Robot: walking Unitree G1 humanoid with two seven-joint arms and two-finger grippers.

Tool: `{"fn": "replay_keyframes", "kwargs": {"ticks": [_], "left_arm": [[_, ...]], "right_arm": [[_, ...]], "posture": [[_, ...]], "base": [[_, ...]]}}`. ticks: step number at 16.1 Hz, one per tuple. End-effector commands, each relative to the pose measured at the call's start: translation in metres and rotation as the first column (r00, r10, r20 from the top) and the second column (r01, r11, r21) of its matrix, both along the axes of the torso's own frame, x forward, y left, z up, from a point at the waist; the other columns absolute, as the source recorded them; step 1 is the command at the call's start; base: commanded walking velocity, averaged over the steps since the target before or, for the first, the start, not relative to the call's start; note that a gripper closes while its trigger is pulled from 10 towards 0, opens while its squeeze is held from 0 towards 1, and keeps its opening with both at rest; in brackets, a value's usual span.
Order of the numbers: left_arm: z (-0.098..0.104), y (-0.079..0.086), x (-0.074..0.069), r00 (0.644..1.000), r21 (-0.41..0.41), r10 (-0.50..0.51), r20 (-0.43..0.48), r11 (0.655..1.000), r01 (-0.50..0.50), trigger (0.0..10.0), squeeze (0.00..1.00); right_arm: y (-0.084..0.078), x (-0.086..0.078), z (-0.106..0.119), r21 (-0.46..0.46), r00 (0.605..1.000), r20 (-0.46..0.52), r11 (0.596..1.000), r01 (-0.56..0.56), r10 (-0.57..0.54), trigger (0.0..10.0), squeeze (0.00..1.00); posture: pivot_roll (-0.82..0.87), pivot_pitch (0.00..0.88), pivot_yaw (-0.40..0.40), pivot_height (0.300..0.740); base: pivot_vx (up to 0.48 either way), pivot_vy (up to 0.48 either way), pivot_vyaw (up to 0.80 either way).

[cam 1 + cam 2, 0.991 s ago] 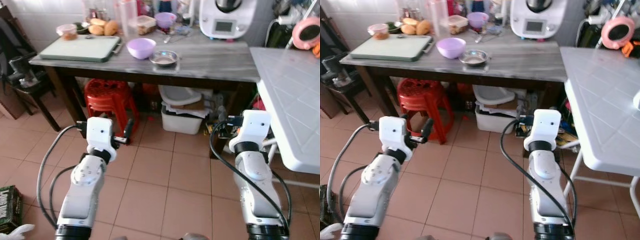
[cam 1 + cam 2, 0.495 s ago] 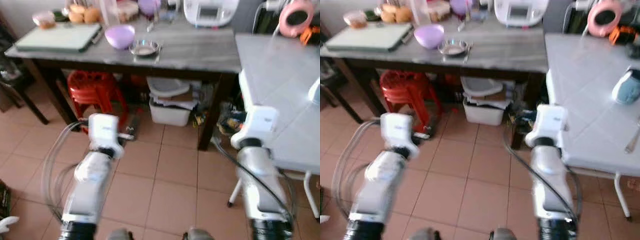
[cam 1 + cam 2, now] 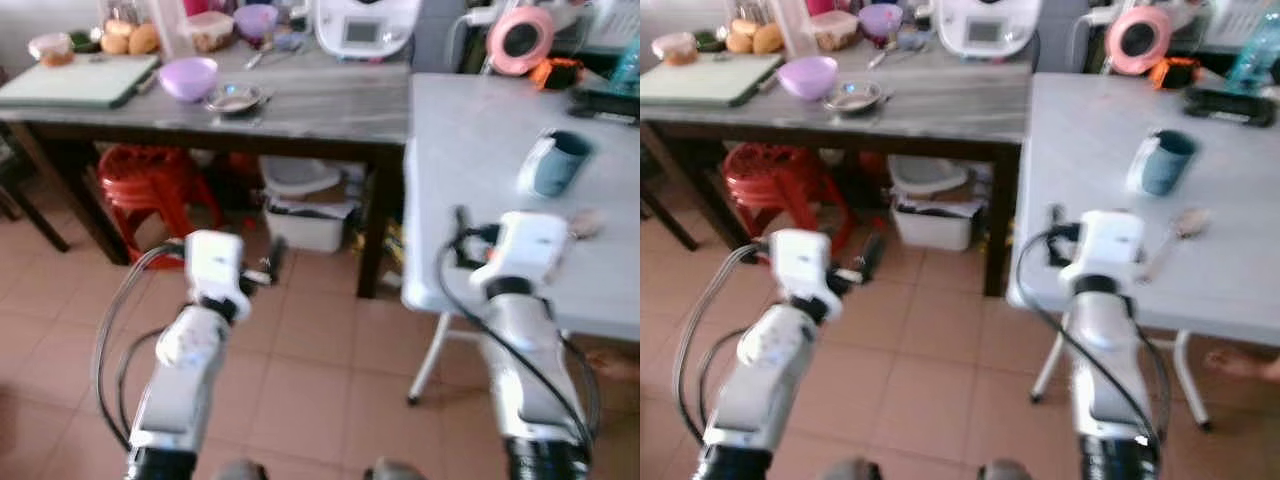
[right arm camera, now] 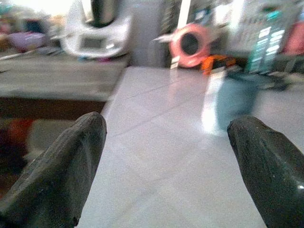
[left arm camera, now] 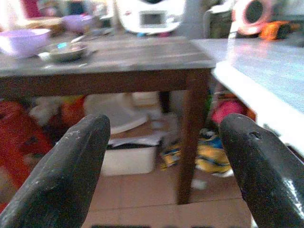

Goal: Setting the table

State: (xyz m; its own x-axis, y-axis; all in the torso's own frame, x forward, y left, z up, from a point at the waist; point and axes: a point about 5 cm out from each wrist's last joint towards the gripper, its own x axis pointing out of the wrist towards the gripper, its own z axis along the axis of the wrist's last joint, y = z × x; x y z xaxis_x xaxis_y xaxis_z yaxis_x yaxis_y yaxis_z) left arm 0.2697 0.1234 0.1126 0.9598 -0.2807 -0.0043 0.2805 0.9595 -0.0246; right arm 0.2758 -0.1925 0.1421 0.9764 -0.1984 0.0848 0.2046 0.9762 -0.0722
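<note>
Right wrist view: blue mug (image 4: 231, 105) ahead of spread right claw (image 4: 171, 166).

Head eyes look down from above toward the white tiled surface (image 3: 500, 130); the right wrist view faces it low, the left shows only its near edge at the right side.

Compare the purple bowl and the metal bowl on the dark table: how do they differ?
The purple bowl is larger, deeper and opaque plastic-looking; the metal bowl is smaller, shallower and shiny. The purple bowl sits nearer the green board, the metal bowl nearer the table's front edge. Both stand upright, side by side, on the same table.
</note>
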Motion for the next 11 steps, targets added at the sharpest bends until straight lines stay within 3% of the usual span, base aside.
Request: {"fn": "replay_keyframes", "kwargs": {"ticks": [1, 6, 11], "left_arm": [[0.0024, 0.0093, 0.0008, 1.0, 0.018, 0.019, 0.008, 1.0, -0.019, 10.0, 0.0], [0.0025, 0.0093, 0.0006, 1.0, 0.021, 0.016, 0.007, 1.0, -0.017, 10.0, 0.0], [0.0064, 0.0076, -0.0003, 0.999, 0.003, -0.01, 0.038, 1.0, 0.01, 10.0, 0.0]], "right_arm": [[0.0076, 0.0024, 0.0026, 0.01, 1.0, 0.012, 1.0, -0.017, 0.017, 10.0, 0.0], [0.0075, 0.003, 0.0027, 0.007, 1.0, 0.015, 1.0, -0.015, 0.015, 10.0, 0.0], [0.0085, 0.0042, 0.0031, 0.011, 1.0, 0.016, 1.0, -0.014, 0.014, 10.0, 0.0]], "posture": [[-0.03, 0.0, 0.037, 0.74], [-0.03, 0.0, 0.039, 0.74], [-0.03, 0.0, 0.038, 0.74]], "base": [[0.0, -0.472, 0.0], [0.0, -0.472, 0.0], [0.055, 0.0, -0.17]]}}
